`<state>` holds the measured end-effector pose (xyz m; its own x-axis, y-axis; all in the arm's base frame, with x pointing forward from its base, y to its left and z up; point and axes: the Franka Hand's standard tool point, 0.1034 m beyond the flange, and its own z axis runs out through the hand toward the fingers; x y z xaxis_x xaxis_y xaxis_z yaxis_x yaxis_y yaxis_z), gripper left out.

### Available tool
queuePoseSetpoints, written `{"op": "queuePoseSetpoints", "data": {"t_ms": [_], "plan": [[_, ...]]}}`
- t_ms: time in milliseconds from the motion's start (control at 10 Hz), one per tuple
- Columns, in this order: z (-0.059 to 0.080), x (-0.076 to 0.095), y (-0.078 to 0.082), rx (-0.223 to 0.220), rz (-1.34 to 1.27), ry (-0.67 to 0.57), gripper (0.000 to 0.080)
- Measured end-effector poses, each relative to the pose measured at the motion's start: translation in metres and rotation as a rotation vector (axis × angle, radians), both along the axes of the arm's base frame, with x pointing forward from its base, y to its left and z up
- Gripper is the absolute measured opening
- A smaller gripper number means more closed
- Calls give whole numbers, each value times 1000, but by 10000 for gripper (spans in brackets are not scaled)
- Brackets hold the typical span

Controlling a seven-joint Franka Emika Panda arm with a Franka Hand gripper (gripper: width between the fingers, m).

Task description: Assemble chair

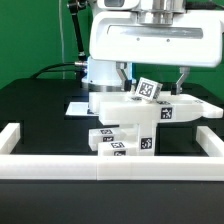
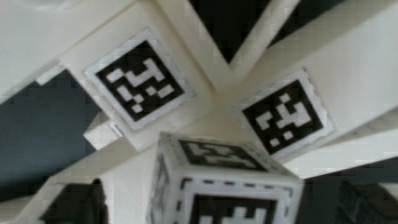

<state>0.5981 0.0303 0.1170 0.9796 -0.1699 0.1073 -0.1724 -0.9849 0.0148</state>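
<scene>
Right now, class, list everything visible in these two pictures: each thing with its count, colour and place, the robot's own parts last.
chair: one joined cluster of parts, white with black-and-white tags, table centre, behind the front rail
border rail: one, white, along the table's front and both sides
marker board: one, white, flat on the table, behind the chair toward the exterior view's left
table: one, black
backdrop: one, green, behind the table
robot arm: one, white, above the chair
gripper: one, dark fingers, open, over the chair's top
</scene>
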Motion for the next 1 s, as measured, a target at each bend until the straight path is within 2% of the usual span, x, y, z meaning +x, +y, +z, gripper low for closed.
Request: {"op": "queuePoseSetpoints", "data": {"t_ms": [600, 1000], "plan": [[-3, -4, -2, -55, 485, 18, 649], [-2, -8, -6, -113, 811, 32, 649]]}}
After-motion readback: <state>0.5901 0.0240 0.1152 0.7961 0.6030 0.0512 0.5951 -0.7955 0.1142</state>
